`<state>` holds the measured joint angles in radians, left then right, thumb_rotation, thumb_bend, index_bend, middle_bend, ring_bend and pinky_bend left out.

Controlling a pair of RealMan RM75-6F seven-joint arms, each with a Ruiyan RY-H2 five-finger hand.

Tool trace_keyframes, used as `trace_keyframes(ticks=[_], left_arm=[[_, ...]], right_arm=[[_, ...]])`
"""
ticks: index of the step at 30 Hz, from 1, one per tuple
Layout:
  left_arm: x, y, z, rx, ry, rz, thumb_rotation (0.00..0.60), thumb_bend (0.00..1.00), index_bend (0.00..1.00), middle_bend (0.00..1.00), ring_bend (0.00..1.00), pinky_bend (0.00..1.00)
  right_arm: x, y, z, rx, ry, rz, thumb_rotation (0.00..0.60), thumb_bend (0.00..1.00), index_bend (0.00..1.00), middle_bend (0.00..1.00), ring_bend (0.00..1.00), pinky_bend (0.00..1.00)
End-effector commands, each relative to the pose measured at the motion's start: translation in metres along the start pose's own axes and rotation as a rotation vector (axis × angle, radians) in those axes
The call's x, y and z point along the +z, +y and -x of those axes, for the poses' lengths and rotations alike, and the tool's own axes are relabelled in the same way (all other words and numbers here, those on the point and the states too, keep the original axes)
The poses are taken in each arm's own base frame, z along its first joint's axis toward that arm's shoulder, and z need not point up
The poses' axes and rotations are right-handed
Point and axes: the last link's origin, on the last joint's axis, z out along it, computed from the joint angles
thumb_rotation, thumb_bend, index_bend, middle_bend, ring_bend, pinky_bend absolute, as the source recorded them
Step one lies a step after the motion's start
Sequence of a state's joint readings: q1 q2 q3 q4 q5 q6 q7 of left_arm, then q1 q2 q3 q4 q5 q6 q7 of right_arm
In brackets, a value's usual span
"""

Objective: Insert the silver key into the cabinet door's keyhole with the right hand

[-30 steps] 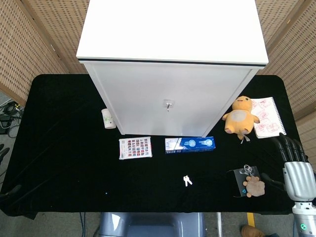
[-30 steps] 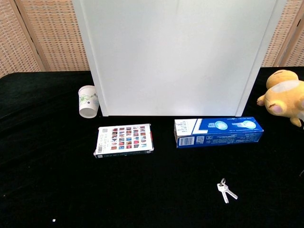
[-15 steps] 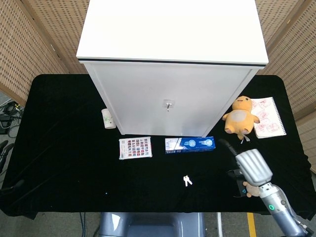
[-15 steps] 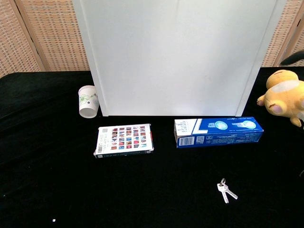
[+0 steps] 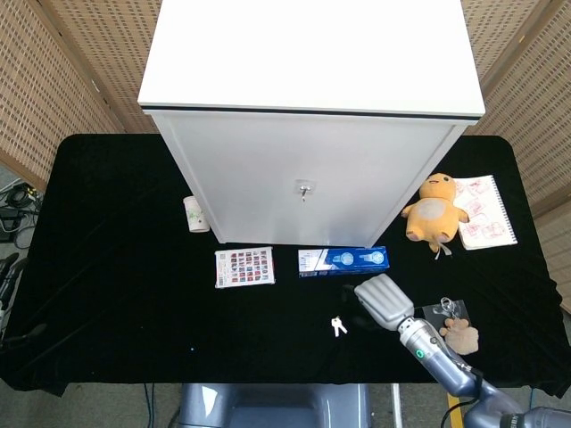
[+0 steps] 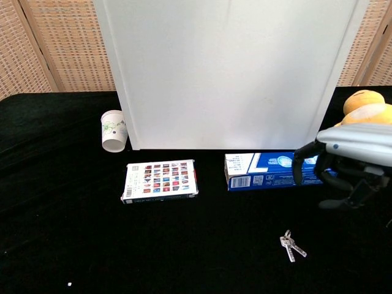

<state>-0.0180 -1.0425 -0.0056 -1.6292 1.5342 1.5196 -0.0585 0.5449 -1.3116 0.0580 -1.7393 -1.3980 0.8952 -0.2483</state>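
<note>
The silver keys [image 5: 338, 326] lie flat on the black table, seen lower right in the chest view as keys [image 6: 291, 245]. My right hand [image 5: 382, 300] hovers just right of and above them, palm down, fingers apart and hanging, holding nothing; the chest view shows that hand [image 6: 343, 162] in front of the blue box. The white cabinet [image 5: 303, 169] stands at the back, its keyhole [image 5: 304, 188] in the middle of the door. The chest view shows only the lower door [image 6: 226, 73], without the keyhole. My left hand is just visible at the far left edge of the head view.
In front of the cabinet lie a blue box [image 5: 343, 260] and a patterned card box [image 5: 244, 267]; a paper cup [image 5: 196, 214] stands at its left corner. A yellow plush [image 5: 433, 211], a notebook [image 5: 482, 212] and a brown bear keychain [image 5: 461, 336] sit to the right.
My right hand has swept in from the table's right edge leftward to just beside the keys. The keys and everything else have stayed put.
</note>
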Motion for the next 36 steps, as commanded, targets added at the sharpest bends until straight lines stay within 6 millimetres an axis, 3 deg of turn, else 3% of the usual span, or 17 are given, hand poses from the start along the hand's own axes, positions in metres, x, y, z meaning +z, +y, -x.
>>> trace_keyframes(ticks=[1,12,36], left_arm=[[0.000,0.000,0.000,-0.002,0.000,0.001,0.600,0.00,0.00,0.00,0.00,0.00],[0.000,-0.001,0.000,-0.002,-0.007,-0.001,0.600,0.00,0.00,0.00,0.00,0.00],[0.002,-0.001,0.002,-0.001,-0.016,-0.003,0.600,0.00,0.00,0.00,0.00,0.00]], right_arm=[[0.010,-0.005,0.014,-0.033,-0.029,0.000,0.600,0.47,0.48,0.88,0.90,1.00],[0.022,-0.013,0.040,-0.078,-0.058,0.018,0.600,0.48,0.52,0.88,0.90,1.00],[0.047,-0.025,0.066,-0.149,-0.091,0.020,0.600,0.54,0.54,0.89,0.90,1.00]])
